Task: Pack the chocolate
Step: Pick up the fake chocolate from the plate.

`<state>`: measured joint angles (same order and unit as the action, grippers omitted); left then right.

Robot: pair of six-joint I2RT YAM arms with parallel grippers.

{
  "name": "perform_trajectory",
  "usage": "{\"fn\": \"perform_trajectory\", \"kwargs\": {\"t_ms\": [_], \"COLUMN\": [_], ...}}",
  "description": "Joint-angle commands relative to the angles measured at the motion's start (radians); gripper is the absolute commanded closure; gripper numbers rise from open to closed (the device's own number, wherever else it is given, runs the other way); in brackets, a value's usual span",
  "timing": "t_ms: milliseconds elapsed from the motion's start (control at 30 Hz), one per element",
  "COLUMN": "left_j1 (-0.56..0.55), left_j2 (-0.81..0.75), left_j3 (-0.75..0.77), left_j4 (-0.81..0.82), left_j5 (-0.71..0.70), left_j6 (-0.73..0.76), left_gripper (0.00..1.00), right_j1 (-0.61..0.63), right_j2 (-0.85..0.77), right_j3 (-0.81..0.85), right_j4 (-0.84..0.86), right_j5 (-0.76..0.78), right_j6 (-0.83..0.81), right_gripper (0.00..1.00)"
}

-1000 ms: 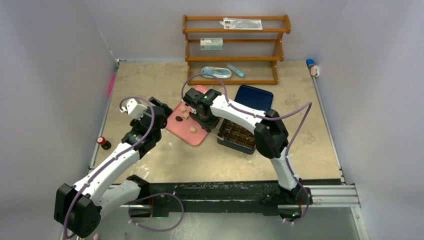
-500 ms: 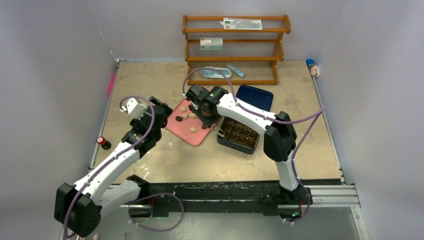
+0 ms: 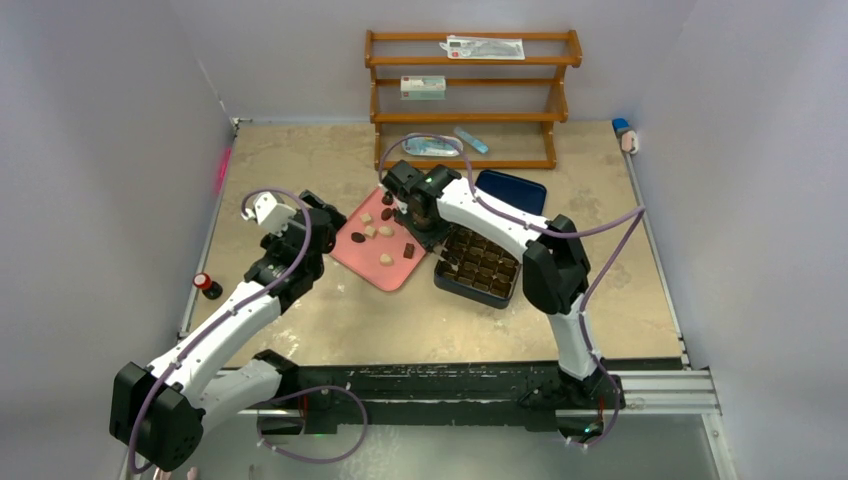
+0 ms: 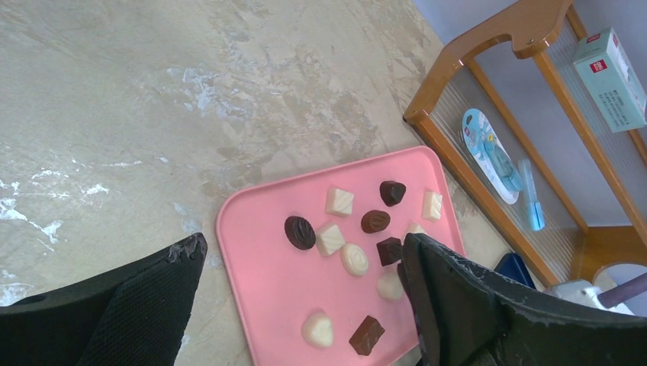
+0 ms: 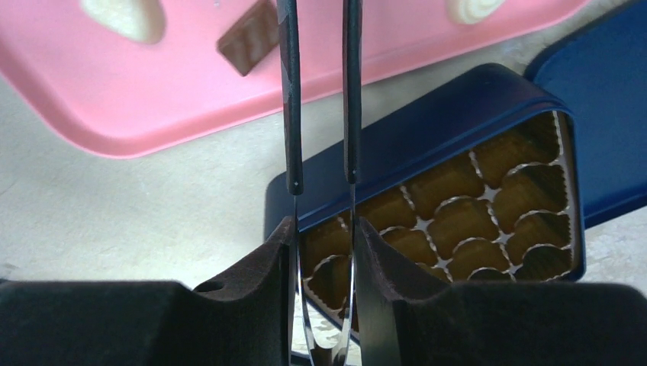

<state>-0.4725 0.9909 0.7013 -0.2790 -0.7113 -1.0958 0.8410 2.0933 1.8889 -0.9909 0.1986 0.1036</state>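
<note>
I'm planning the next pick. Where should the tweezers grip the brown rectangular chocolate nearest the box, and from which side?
Pinch the brown rectangular chocolate across its two long straight sides, mid-length, coming down from above. It lies flat on the pink tray, apart from its cream neighbour, so the tweezers in the right claw likely fit alongside.

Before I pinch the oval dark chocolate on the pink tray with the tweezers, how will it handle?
The oval dark chocolate looks domed and glossy, so the thin tweezers may slip off its curved sides. Small and probably light, it could skid on the smooth pink tray if nudged. A hard squeeze might mark it.
</note>
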Motion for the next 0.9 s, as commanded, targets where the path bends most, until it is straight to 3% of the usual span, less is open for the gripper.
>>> {"fn": "perform_trajectory", "kwargs": {"t_ms": [0,867], "left_j1": [0.001,0.011], "left_j2": [-0.001,-0.013], "left_j3": [0.043,0.032], "left_j4": [0.018,0.018], "left_j5": [-0.006,0.020], "left_j6": [0.025,0.025], "left_gripper": [0.00,0.00], "right_j1": [-0.035,-0.043], "right_j2": [-0.030,-0.044], "right_j3": [0.016,-0.044], "right_j4": [-0.033,-0.051], "right_j5": [-0.005,-0.047], "right_j6": [-0.017,0.001], "right_gripper": [0.69,0.61]}}
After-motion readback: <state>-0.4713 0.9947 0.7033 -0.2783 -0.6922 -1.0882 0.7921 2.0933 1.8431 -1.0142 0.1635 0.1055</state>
